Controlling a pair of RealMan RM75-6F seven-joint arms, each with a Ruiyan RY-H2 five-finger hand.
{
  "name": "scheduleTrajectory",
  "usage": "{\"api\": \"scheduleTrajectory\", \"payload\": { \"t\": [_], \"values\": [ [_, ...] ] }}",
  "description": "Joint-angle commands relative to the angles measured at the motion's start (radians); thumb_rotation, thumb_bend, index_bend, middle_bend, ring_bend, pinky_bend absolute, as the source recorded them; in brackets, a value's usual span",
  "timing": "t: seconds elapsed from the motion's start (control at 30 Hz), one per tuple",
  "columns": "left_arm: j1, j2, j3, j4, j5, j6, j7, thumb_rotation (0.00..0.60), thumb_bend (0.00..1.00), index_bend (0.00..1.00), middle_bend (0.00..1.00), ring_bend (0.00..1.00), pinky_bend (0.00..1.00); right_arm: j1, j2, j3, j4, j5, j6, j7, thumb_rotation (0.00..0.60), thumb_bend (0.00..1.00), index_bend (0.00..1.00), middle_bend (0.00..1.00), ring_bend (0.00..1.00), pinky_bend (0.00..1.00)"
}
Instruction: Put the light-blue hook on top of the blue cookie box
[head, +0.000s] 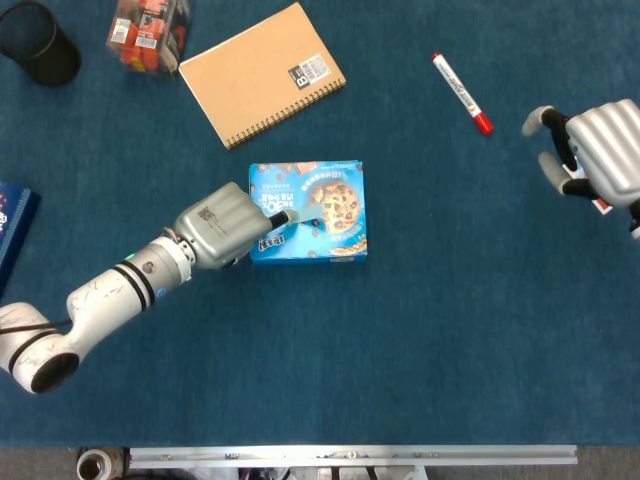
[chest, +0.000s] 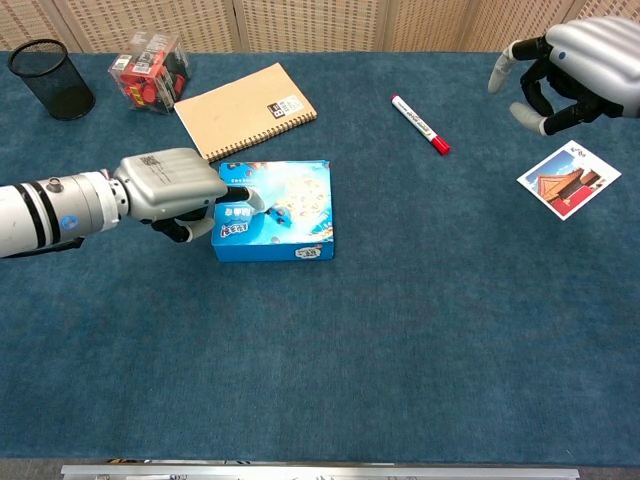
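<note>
The blue cookie box (head: 308, 212) lies flat near the middle of the blue table cloth (head: 420, 330). The left hand (head: 222, 224) is at the left edge of the box, its fingertips (chest: 247, 197) reaching over the lid. A small pale piece is between those fingertips on top of the box; it looks like the light-blue hook (head: 286, 214), but it is too small to see clearly. I cannot tell if the hand grips it or only touches it.

The right hand (chest: 575, 62) hovers at the far right, fingers curled and apart, holding nothing. A picture card (chest: 568, 179) lies on the cloth just near of it. A red marker (head: 462, 93) lies to the left of this hand. A brown notebook (head: 262, 71) is beyond the box, and at the far left are a black mesh cup (chest: 51, 78) and a clear box with red things (chest: 150, 68).
</note>
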Motion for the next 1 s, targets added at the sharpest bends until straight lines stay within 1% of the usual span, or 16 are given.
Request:
{"api": "scheduleTrajectory", "payload": {
  "t": [0.03, 0.53, 0.8, 1.0],
  "values": [
    [0.003, 0.009, 0.001, -0.006, 0.000, 0.006, -0.001, 0.600, 0.82, 0.16, 1.00, 1.00, 1.00, 0.000, -0.001, 0.000, 0.000, 0.000, 0.000, 0.000, 0.600, 0.41, 0.42, 0.81, 0.92, 0.85],
    [0.022, 0.024, 0.022, -0.011, 0.002, 0.014, 0.007, 0.600, 0.82, 0.16, 1.00, 1.00, 1.00, 0.005, -0.005, 0.003, -0.007, -0.007, -0.002, -0.006, 0.600, 0.41, 0.42, 0.81, 0.92, 0.85],
    [0.025, 0.033, 0.015, -0.026, 0.014, 0.032, 0.001, 0.600, 0.82, 0.16, 1.00, 1.00, 1.00, 0.004, -0.003, 0.003, -0.010, -0.005, -0.001, -0.008, 0.600, 0.41, 0.42, 0.81, 0.92, 0.85],
    [0.018, 0.018, 0.015, -0.020, 0.016, 0.018, 0.005, 0.600, 0.82, 0.16, 1.00, 1.00, 1.00, 0.001, -0.001, 0.003, -0.008, -0.002, 0.000, -0.005, 0.600, 0.41, 0.42, 0.81, 0.92, 0.85]
  ]
}}
